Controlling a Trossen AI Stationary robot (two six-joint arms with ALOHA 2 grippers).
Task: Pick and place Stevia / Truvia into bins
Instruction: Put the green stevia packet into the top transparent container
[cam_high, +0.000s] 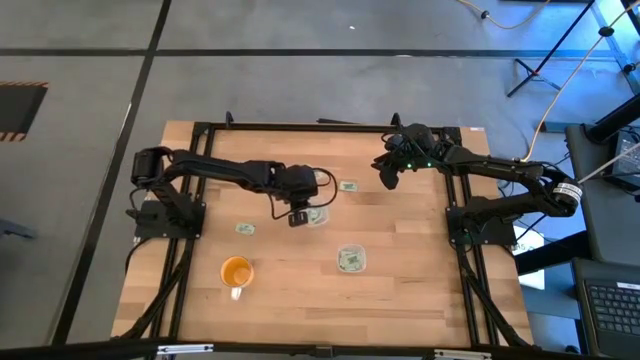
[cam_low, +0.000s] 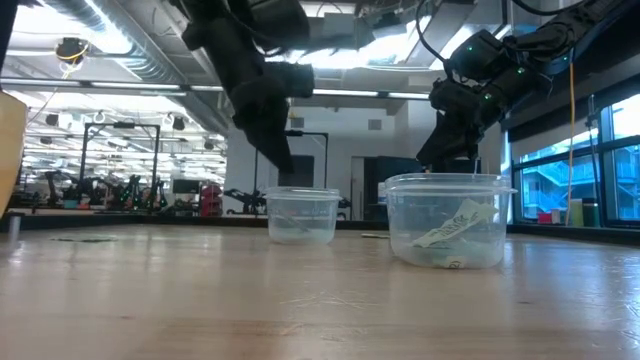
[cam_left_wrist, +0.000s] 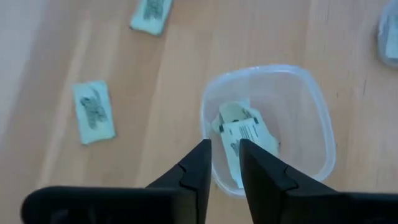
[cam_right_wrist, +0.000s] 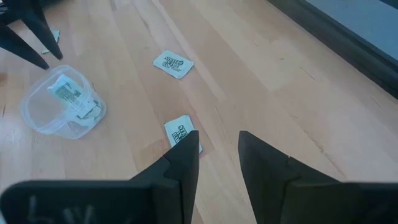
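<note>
Hovering just above the small round clear plastic cup (cam_left_wrist: 268, 127) near the table's middle, the left gripper (cam_left_wrist: 225, 155) has its two dark fingers a narrow gap apart with nothing between them. Directly below, inside that cup, lie pale green and white paper sweetener packets (cam_left_wrist: 244, 137), at least two, overlapping and slumped against the wall.

Outward from that cup, one more flat packet lies loose on the bare wood of the table (cam_high: 420, 290) on the left arm's side, and two more packets sit a little beyond the cup toward the far edge. A second clear cup (cam_high: 351, 260), nearer the front edge, also has a packet in it. The orange cup with a handle (cam_high: 236, 271) stands off toward the front-left, well apart.

The right gripper (cam_right_wrist: 216, 152) hangs over the far right part of the table, fingers partly open and empty, with one packet (cam_right_wrist: 181, 135) just past its fingertips.

These packets look featherlight, limp and thin, lying flush with the wood; I would guess a pinch across the short width, pressing down at the edges, works best, since a shallow grip could slide off the paper.
</note>
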